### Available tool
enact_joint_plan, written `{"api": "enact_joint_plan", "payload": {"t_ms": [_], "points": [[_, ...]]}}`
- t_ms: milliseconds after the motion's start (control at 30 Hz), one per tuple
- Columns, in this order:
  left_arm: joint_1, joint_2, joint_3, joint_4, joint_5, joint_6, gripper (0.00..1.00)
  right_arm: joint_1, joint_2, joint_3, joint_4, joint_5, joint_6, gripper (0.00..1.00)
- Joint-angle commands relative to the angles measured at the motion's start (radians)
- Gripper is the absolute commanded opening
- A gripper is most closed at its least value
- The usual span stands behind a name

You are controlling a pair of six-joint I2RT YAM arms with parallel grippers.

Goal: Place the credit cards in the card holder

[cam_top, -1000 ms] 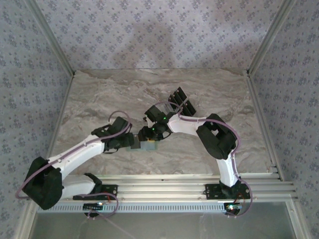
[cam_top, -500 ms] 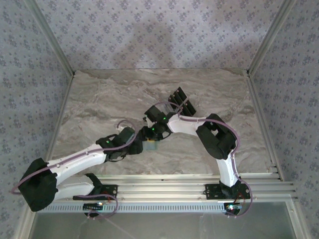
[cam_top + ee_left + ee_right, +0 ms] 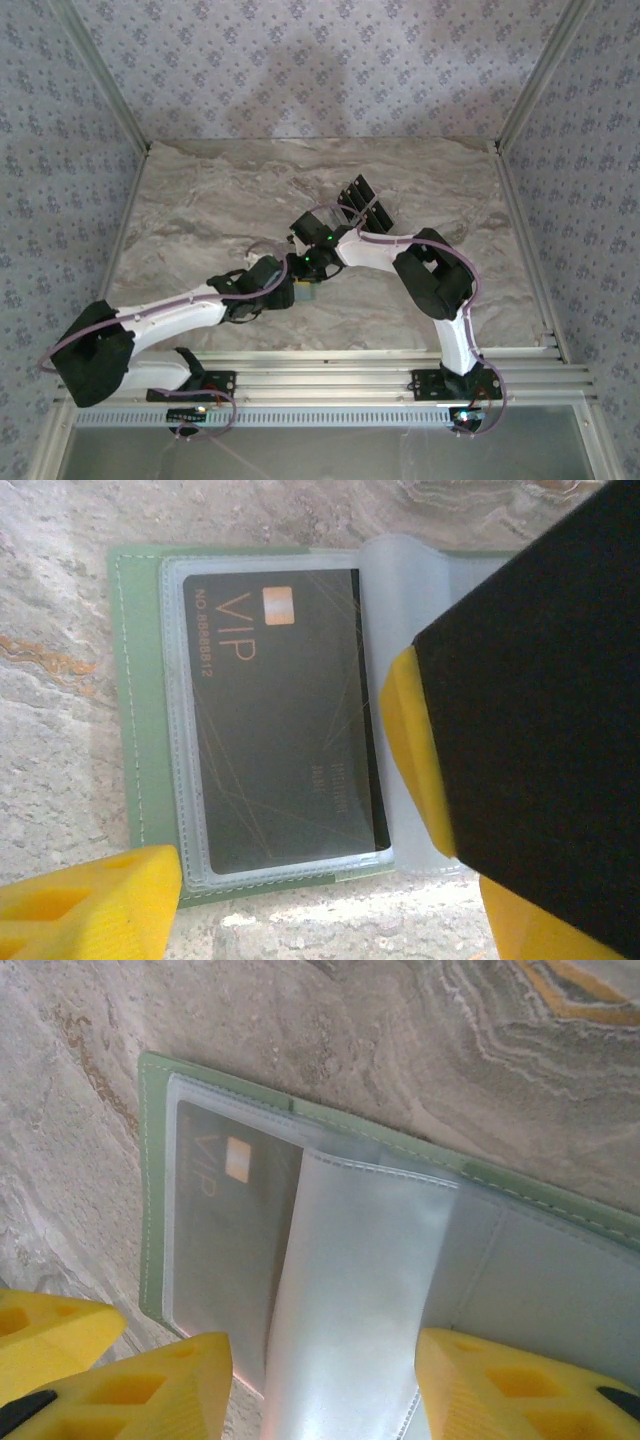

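Since the small, flat, pale green rectangular card holder (image 3: 135, 730) lies opened on the grey-veined marble table (image 3: 200, 200), near its front edge between the two arms, with a dark VIP credit card (image 3: 285, 720) already seated in a clear plastic sleeve, the step in hand looks like turning the next translucent sleeve leaf (image 3: 350, 1290) to free an empty pocket. The right gripper (image 3: 320, 1370) stands half-spread with that raised leaf between its yellow fingers (image 3: 500, 1390); whether it pinches the leaf cannot be told. The left gripper (image 3: 283, 288) hangs wide and empty just over the holder. To do this well, the left one would best press the green cover down beside the seated card, while the right lifts the leaf gently along its hinge, since thin plastic will likely buckle or drag the light holder across the smooth stone.
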Motion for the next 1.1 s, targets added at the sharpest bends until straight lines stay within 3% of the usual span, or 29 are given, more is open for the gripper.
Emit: {"api": "enact_joint_plan", "payload": {"t_ms": [0, 500, 1067], "points": [[-0.007, 0.031, 0.039, 0.029, -0.037, 0.013, 0.78, 0.008, 0.029, 0.004, -0.020, -0.007, 0.008, 0.54], [-0.014, 0.079, 0.003, 0.030, -0.097, -0.016, 0.78, 0.003, 0.016, 0.008, -0.018, -0.015, 0.012, 0.54], [-0.013, 0.123, -0.022, 0.057, -0.100, -0.036, 0.77, -0.038, -0.137, -0.046, -0.022, 0.022, 0.031, 0.55]]}}
